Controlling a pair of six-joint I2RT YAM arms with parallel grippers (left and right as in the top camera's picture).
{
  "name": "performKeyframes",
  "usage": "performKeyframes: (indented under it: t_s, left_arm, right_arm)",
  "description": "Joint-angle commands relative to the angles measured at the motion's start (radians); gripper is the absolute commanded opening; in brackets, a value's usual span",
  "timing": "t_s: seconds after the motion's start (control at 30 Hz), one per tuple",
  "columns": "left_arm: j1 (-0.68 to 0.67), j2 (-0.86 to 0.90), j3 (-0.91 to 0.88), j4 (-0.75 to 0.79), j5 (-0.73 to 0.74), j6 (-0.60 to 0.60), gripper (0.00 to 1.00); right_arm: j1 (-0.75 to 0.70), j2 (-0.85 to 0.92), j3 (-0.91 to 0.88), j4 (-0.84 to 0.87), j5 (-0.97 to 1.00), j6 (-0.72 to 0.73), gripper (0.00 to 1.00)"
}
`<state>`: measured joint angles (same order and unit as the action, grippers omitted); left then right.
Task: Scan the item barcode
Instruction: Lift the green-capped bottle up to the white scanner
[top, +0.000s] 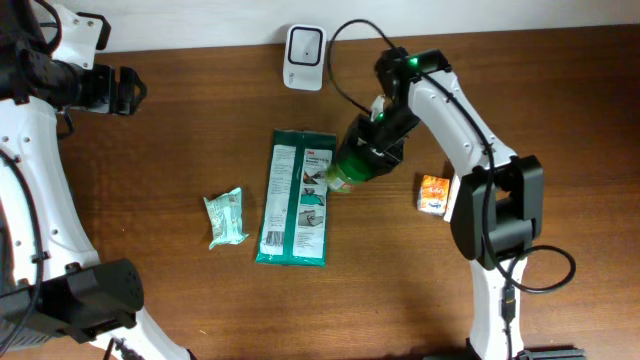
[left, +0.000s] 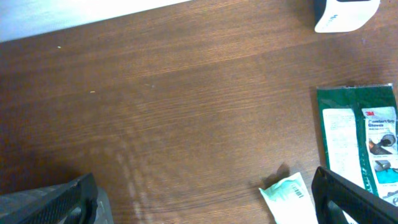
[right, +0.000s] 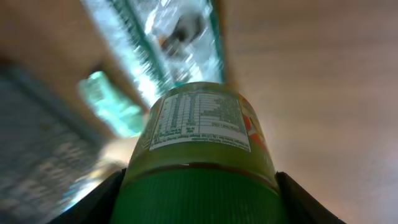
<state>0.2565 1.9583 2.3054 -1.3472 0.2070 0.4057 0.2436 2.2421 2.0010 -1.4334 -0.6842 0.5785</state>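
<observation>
Altogether, one bottle, one scanner, one carton, one pack, one sachet.

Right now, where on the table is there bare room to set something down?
Bare wood spans left of the glove pack, between left gripper and small packet, and along the front edge. Also bare between pack and orange box, where the right gripper holds the bottle.

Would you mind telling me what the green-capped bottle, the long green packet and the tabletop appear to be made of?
Bottle: probably plastic, with a ribbed green cap and glossy printed label.
Long green packet: thin plastic film, judging by its sheen.
Tabletop: wood or wood-look laminate, brown with visible grain.
</observation>
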Motion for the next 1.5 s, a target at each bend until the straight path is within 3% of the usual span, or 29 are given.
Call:
performKeyframes:
  t_s: [0.0,0.13,0.4,0.7,0.77,0.93,1.0,1.13,1.23,1.47]
  left_arm:
    - [0.002,0.008,-0.002,-0.001,0.014,0.018,0.99]
    - [0.002,0.008,-0.002,-0.001,0.014,0.018,0.99]
    - [0.002,0.008,-0.002,-0.001,0.014,0.018,0.99]
    - [0.002,0.008,-0.002,-0.001,0.014,0.018,0.99]
    - [0.002,0.008,-0.002,-0.001,0.014,0.018,0.99]
    - [0.002,0.008,-0.002,-0.001,0.014,0.018,0.99]
    - [0.002,0.008,-0.002,-0.001,0.014,0.018,0.99]
    - [0.002,0.008,-0.002,-0.001,0.014,0.018,0.99]
    - [0.002,0.008,-0.002,-0.001,0.014,0.018,0.99]
    - [0.002,0.008,-0.002,-0.001,0.014,0.018,1.00]
  right_arm:
    - [-0.009,-0.008,0.024,-0.014,-0.307,0.182,0.47]
    - [0.006,-0.008,0.024,-0.014,-0.376,0.295,0.46]
    - [0.013,-0.008,0.024,-0.010,-0.484,0.294,0.42]
    - [0.013,-0.008,0.024,0.003,-0.417,0.290,0.42]
    - [0.017,-0.008,0.024,0.014,-0.333,0.243,0.42]
    - [0.018,-0.008,0.024,0.037,0.105,-0.115,0.42]
    - [0.018,-0.008,0.024,0.045,0.244,-0.236,0.47]
    - [0.018,-0.008,0.025,0.065,0.406,-0.261,0.48]
    - [0.018,-0.008,0.036,0.075,0.420,-0.342,0.48]
    - [0.019,-0.008,0.089,0.126,0.495,-0.340,0.46]
